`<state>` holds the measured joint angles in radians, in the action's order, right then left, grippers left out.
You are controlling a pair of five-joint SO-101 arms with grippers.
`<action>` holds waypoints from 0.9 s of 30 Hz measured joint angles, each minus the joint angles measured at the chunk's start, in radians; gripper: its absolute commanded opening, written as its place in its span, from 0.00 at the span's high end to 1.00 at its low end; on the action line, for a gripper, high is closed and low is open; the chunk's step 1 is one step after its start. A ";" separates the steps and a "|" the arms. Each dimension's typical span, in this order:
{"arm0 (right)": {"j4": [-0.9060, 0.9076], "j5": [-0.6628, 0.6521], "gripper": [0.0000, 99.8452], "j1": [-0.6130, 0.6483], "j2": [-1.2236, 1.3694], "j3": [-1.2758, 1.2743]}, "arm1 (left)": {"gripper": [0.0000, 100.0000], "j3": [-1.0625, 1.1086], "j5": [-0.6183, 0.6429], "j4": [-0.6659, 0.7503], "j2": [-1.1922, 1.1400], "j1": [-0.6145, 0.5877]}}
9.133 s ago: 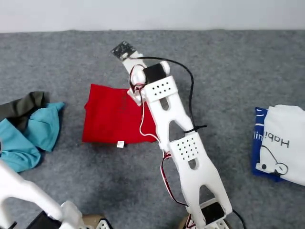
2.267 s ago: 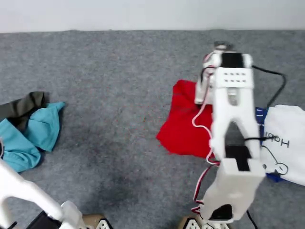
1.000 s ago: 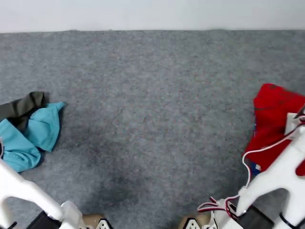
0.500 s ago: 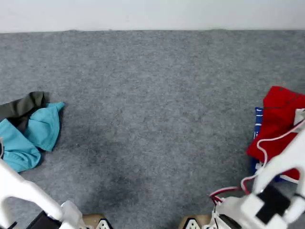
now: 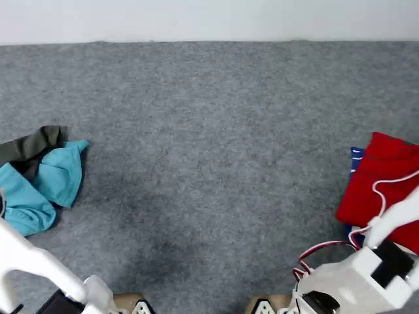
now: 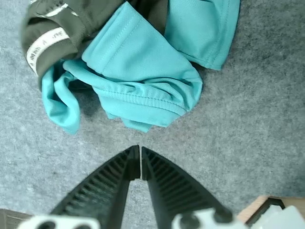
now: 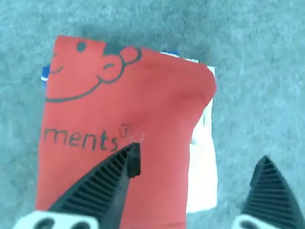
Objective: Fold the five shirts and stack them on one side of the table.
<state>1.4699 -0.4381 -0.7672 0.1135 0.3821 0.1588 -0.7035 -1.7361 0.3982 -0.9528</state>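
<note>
A folded red shirt [image 5: 383, 183] lies at the table's right edge on top of a blue shirt [image 5: 355, 157]. In the right wrist view the red shirt [image 7: 109, 124] covers a folded white shirt [image 7: 205, 176], whose edge sticks out beside it. My right gripper [image 7: 199, 164] hangs open just above this stack, with one finger [image 7: 128, 164] over the red cloth and nothing held. A crumpled teal shirt [image 5: 39, 186] and a dark olive shirt [image 5: 33, 145] lie at the left edge. My left gripper [image 6: 140, 149] is shut and empty, above the bare mat near the teal shirt [image 6: 143, 76].
A grey felt mat [image 5: 209, 131] covers the table, with a pale wall along its far edge. The right arm's white body [image 5: 366, 278] stands at the front right corner and the left arm's body [image 5: 39, 268] at the front left.
The right arm carried the red shirt from the table's middle to the right edge and laid it on the stack. Its bunched cloth now lies flat. The left arm has kept still.
</note>
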 measured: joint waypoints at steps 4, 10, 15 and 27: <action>0.110 0.005 0.99 0.029 0.000 0.049 | 0.98 0.025 0.000 0.000 0.000 0.000; 0.121 0.005 1.00 0.055 0.046 0.054 | 0.98 0.029 0.000 0.000 0.000 0.000; -0.040 -0.032 0.99 0.029 0.176 0.054 | 0.98 0.029 0.000 0.000 0.000 0.000; -0.256 -0.213 0.99 -0.025 0.430 0.080 | 0.98 0.029 0.000 0.000 0.000 0.000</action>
<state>1.2137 -0.6513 -0.7917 0.5432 0.4618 0.1880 -0.7035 -1.7361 0.3982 -0.9528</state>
